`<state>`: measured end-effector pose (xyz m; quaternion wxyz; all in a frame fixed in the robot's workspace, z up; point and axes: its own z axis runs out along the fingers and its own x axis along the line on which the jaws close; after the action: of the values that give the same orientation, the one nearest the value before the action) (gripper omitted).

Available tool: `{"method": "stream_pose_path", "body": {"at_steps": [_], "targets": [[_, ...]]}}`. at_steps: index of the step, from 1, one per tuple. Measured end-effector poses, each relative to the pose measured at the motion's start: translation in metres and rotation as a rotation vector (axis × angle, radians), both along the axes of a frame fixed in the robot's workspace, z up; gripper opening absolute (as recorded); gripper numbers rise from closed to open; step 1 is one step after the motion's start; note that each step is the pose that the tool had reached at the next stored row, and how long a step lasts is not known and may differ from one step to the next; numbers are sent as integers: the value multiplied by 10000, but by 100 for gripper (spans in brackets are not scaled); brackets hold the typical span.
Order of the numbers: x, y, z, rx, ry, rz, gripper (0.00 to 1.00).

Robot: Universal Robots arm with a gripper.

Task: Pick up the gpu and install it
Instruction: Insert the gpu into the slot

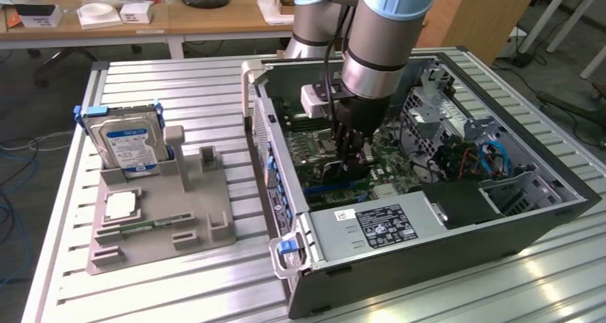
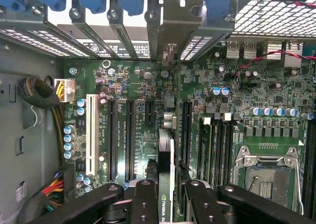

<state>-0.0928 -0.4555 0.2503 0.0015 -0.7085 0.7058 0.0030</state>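
Pincer (image 2: 165,194) of black metal sits deep inside the open black computer case (image 1: 530,216), which stands near the middle of the ribbed metal tabletop (image 1: 170,89). Its fingers (image 2: 143,204) are part way closed and pinch the thin, flat, dark gpu card (image 2: 166,155) from both sides. The wrist view shows the card edge-on, as a slim strip with a small green logo. The card hangs just over the green main board (image 2: 237,100), in line with one of the long black slots (image 2: 185,130), and its far end points toward the metal bracket openings (image 2: 163,41) in the case wall. Whether the card's edge already touches the slot cannot be told.

On the tabletop, toward the exterior view's left edge, a grey plastic parts holder (image 1: 161,223) carries a silver hard drive with a blue label (image 1: 130,145).

Things could go wrong here. If the card is a bit crooked, its edge may miss the slot and press on the small parts of the board. A hard push could then bend the card or hurt the board. The bracket end could also catch on the case wall and tip the card in the grip.
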Motion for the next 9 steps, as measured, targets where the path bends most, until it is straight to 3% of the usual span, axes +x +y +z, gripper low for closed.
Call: {"method": "stream_pose_path", "body": {"at_steps": [9], "targets": [[-1,0,3,2,-1,1,26]]}}
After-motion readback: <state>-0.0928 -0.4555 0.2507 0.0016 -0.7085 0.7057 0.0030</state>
